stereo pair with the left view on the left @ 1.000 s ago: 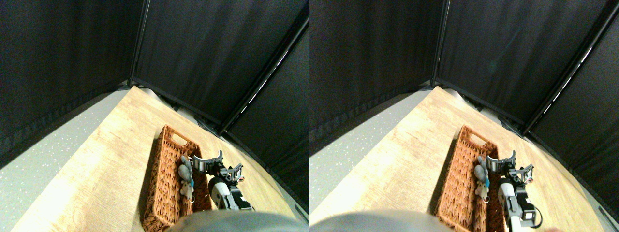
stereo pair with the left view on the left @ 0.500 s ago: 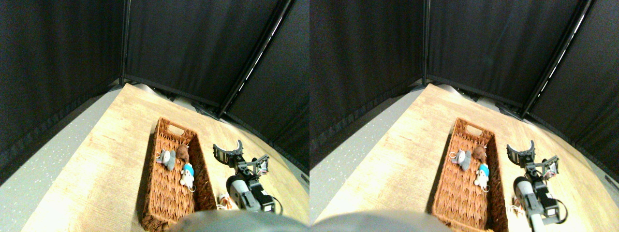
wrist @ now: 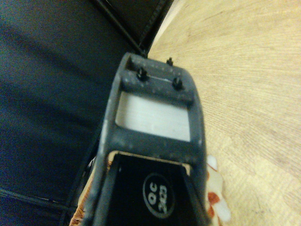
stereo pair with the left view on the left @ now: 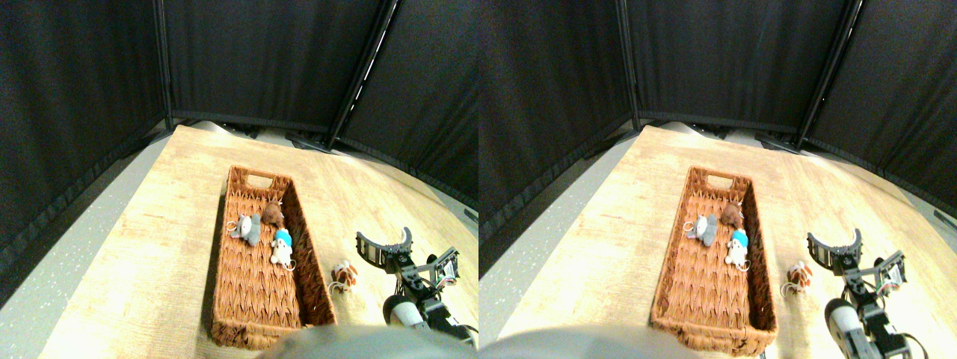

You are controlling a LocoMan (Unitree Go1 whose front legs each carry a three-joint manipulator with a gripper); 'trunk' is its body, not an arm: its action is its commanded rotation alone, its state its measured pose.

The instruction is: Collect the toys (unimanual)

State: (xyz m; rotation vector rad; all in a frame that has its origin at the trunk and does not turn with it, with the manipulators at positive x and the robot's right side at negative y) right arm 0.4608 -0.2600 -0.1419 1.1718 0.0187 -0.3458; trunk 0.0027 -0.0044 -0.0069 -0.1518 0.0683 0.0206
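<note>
Tool [stereo pair with the left view on the left: 407,250] now clear of the basket [stereo pair with the left view on the left: 221,247], spread and empty; we count grey [stereo pair with the left view on the left: 247,229], brown [stereo pair with the left view on the left: 274,215] and white-blue [stereo pair with the left view on the left: 282,247] toys inside. Orange-white toy [stereo pair with the left view on the left: 343,274] lies on the tabletop [stereo pair with the left view on the left: 149,254] beside it; wrist view shows only its edge [wrist: 217,200].

black right manipulator [stereo pair with the left view on the left: 419,288], curved open-frame jaws, small black screws, grey rounded housing, thin cables

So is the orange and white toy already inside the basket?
No, the orange and white toy lies on the wooden table outside the basket, between its right wall and the tool.
</note>
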